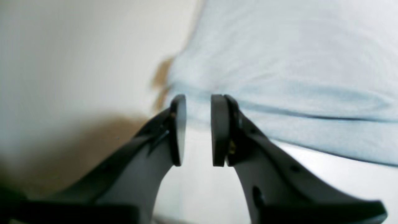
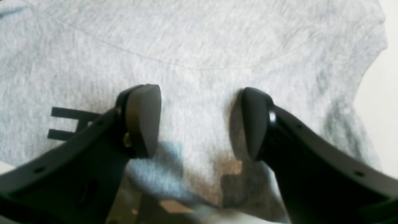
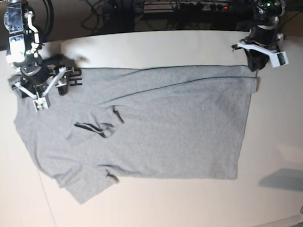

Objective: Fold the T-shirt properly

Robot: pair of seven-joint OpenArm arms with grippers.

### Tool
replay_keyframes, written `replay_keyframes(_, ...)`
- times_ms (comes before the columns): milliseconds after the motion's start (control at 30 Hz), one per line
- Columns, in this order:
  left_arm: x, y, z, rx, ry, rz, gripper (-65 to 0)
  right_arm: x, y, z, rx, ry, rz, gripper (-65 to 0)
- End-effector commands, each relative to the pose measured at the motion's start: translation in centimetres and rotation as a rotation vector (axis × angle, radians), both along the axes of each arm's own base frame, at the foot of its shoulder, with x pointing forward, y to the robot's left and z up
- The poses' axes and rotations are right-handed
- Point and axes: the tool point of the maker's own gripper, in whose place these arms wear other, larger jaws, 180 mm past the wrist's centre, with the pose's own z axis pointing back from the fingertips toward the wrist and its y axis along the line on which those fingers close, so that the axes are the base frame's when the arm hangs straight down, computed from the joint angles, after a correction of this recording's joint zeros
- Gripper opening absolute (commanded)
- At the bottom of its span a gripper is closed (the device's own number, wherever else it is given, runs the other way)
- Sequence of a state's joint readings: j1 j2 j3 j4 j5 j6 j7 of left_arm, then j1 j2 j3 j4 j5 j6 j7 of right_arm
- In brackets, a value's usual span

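Now T-shirt (image 3: 157, 126) flat, left tool (image 1: 198, 130) at hem corner.

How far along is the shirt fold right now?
Early. The T-shirt lies mostly spread on the table, one long edge turned over. The left hand is at the hem corner, jaws narrowly apart; the right hand sits open over the shoulder. The main folds remain.

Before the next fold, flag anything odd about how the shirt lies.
The T-shirt lies skewed on the table, its hem edges slanting. The near sleeve sticks out unfolded, and a rumpled flap sits mid-body near the collar end. No damage shows.
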State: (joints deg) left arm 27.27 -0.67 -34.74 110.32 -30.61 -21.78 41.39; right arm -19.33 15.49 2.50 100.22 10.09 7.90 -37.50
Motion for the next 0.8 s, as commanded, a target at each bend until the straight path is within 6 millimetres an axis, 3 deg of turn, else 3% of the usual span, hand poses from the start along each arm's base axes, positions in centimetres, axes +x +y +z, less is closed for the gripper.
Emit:
replay_keyframes(0, 0.3, 1.0, 1.4, -0.021, -0.057, 0.029, -53.1, -0.8, -0.5, -0.7, -0.032, 0.05, 0.007, -26.4)
replay_keyframes(167, 0.2, 3.1, 1.6, -0.194, -0.097, 0.138, -63.8, -1.0, -0.5, -0.8, -0.032, 0.054, 0.007, -26.4)
replay_keyframes(233, 0.5, 3.6, 1.3, -0.216, -0.093, 0.157, -64.7, -1.1, -0.4, -0.8, -0.032, 0.056, 0.008, -26.4)
replay_keyframes(433, 2.1, 4.1, 0.5, -0.269, -0.116, 0.184, -58.8, -1.2, -0.4, -0.9, -0.032, 0.058, 0.008, -26.4)
replay_keyframes(600, 2.8, 4.1, 0.4, -0.281, -0.126, 0.184, -41.8, -1.2, -0.4, -0.9, -0.032, 0.059, 0.008, -26.4)
replay_keyframes(767, 3.3, 4.2, 0.1, -0.303, -0.135, 0.194, -41.5, -1.2, -0.4, -0.9, -0.032, 0.059, 0.008, -26.4)
